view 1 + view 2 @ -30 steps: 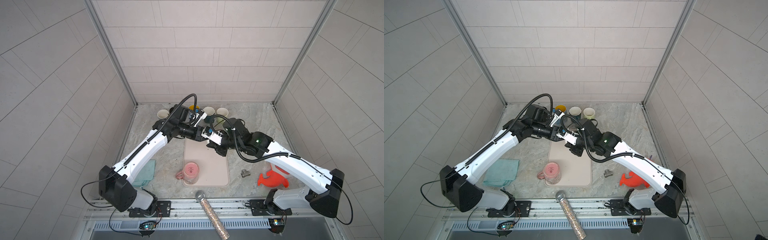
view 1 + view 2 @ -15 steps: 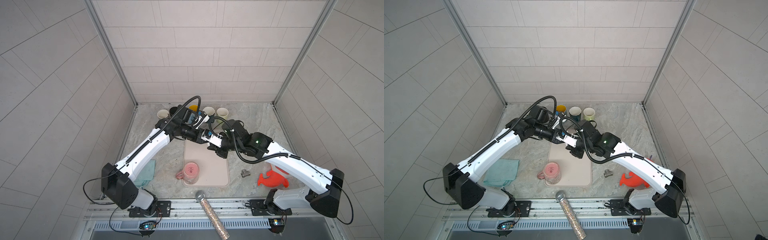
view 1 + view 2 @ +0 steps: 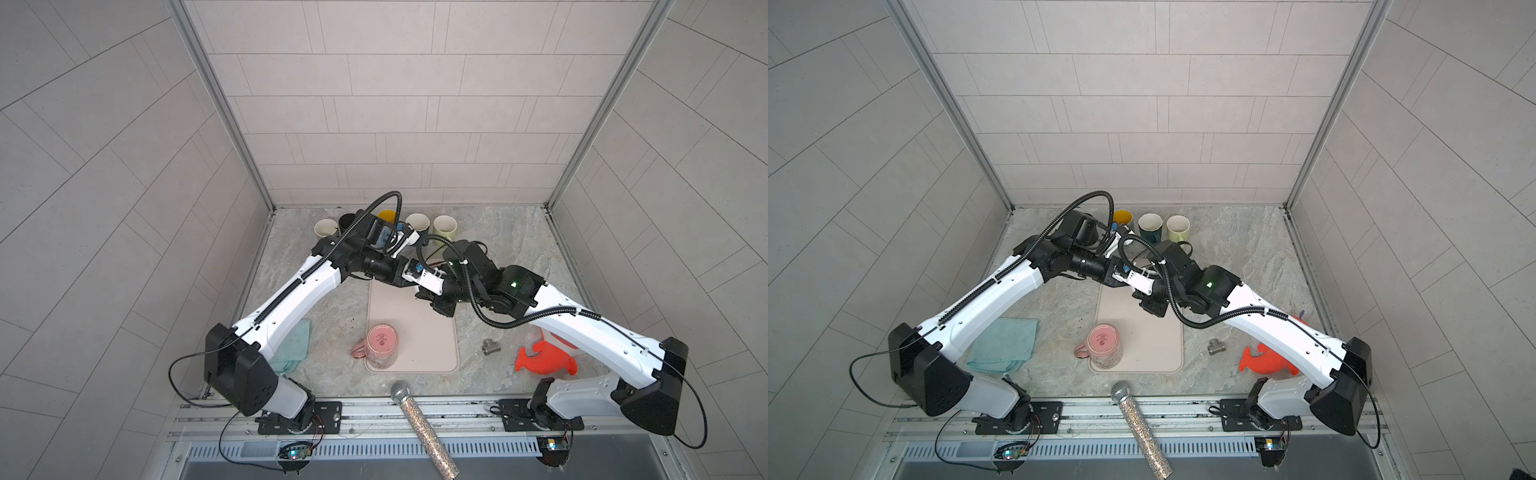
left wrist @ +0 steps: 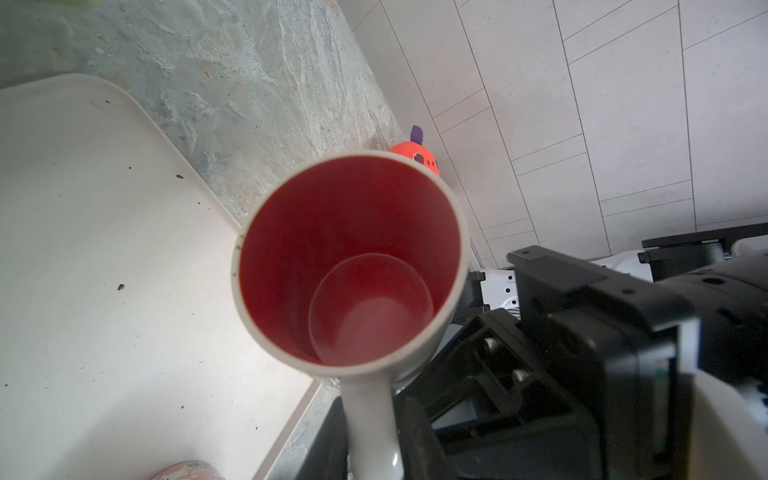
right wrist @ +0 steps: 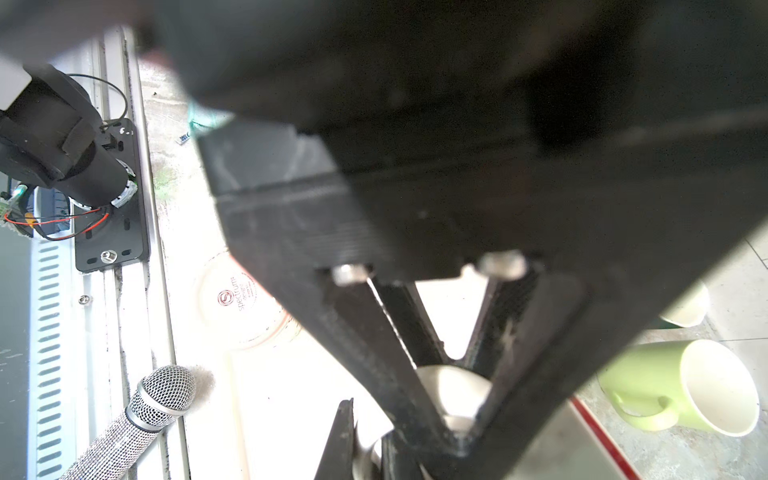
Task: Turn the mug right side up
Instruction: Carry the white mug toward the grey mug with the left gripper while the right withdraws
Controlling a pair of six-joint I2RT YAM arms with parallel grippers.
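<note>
Since one second ago the left arm has hardly moved, and the left gripper (image 5: 454,436) was already right up against the right gripper (image 5: 368,453). The right arm is almost where it was. Both meet above the far end of the mat (image 3: 424,332).

The mug (image 4: 353,257), pale outside and red inside, is between them, at the mat's far right edge. In both top views the arms cover it almost fully. In the left wrist view its open mouth faces the camera and its handle runs out of the picture, with the left fingers on either side of it. In the right wrist view the left gripper's fingers (image 5: 374,353) make a narrow V around something pale; if they already press it, I cannot tell.

The right gripper is together, clamped on the mug, but its fingers are cut off and the place of contact is blurred. Whether the mug touches the mat is hidden.

Nearer the front a pink mug (image 3: 381,340) stands bottom up on the mat, and a microphone (image 3: 419,419) lies across the front rail.
</note>
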